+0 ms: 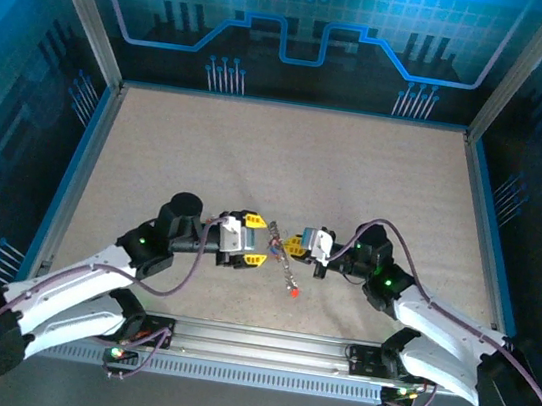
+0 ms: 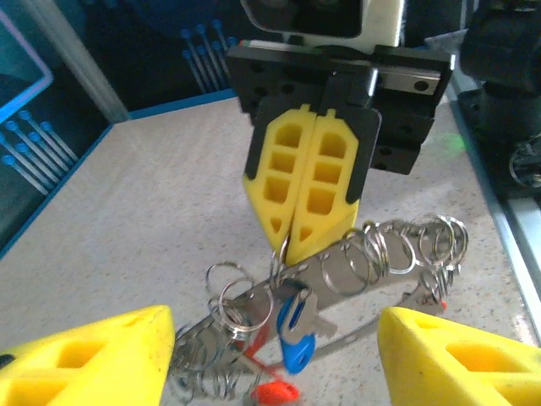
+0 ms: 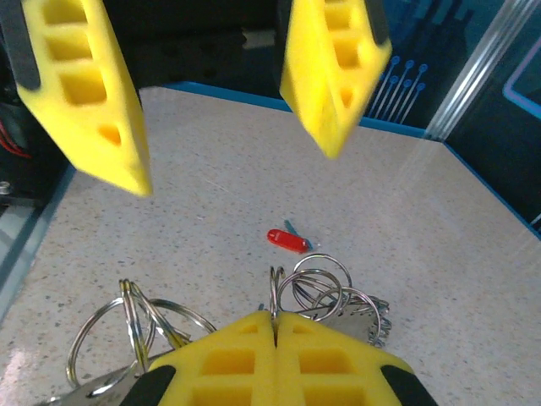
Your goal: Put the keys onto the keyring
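The keyring (image 2: 338, 269) is a grey metal piece carrying several small split rings, held well above the table between both grippers (image 1: 279, 255). My right gripper (image 2: 287, 245) (image 3: 275, 317) (image 1: 290, 245) is shut, pinching one upright split ring (image 3: 276, 292) of it. A blue-headed key (image 2: 296, 334) hangs from the keyring beside a silvery one (image 2: 319, 315). A red-headed key (image 3: 287, 240) (image 1: 294, 292) (image 2: 275, 391) hangs from the keyring too. My left gripper (image 2: 275, 338) (image 3: 235, 165) (image 1: 258, 240) is open, its yellow fingers (image 2: 84, 364) either side of the keyring, touching nothing.
The speckled beige table (image 1: 286, 165) stretches far behind the grippers. Blue walls and aluminium frame posts (image 1: 81, 10) enclose it. The metal rail (image 1: 261, 343) with both arm bases runs along the near edge.
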Tool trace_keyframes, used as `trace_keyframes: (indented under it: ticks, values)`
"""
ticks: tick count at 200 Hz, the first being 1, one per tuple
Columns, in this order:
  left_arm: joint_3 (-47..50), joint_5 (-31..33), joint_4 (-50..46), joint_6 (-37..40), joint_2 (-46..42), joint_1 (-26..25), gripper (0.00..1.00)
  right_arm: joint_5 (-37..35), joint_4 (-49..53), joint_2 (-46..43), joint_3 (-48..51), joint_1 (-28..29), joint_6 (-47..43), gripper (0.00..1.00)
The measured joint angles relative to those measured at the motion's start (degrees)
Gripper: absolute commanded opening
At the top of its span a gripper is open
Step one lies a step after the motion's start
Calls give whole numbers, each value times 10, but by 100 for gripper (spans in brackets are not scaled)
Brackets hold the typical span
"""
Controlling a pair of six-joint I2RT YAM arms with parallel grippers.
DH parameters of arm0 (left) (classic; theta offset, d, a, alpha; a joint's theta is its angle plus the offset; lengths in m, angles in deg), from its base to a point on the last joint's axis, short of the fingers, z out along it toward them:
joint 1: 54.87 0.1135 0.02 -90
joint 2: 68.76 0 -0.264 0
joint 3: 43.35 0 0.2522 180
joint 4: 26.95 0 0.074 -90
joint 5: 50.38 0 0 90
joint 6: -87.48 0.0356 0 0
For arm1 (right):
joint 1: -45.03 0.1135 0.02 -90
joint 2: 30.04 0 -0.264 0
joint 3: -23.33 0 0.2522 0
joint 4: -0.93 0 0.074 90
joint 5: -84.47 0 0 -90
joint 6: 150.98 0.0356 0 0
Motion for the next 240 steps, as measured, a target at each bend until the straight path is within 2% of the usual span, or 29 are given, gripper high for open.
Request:
trace_keyframes:
  ticks: [22, 42, 72, 105, 122, 143, 188, 213, 240]
  values:
    - [-20, 70, -50, -51, -17, 1, 69, -13, -1, -3, 2, 0, -8, 0]
    - [-56, 158, -104, -132, -5, 11, 69, -28, -1, -3, 4, 2, -13, 0]
    - [-118, 239, -197, -267, 39, 71, 65, -50, 0, -5, 7, 9, -29, 0]
    - [-166, 255, -294, -391, 100, 169, 60, -65, 9, -13, 10, 27, -57, 0]
    - [-186, 256, -336, -431, 133, 195, 57, -68, 12, -13, 11, 32, -64, 0]
    - [-203, 261, -377, -478, 176, 207, 50, -71, 14, -13, 11, 35, -72, 0]
    - [-236, 269, -428, -608, 309, 223, 45, -75, 18, -13, 11, 35, -78, 0]
    - [-250, 257, -433, -653, 380, 223, 43, -78, 25, -17, 11, 35, -81, 0]
    - [-258, 247, -428, -677, 418, 223, 42, -80, 31, -27, 11, 35, -82, 0]
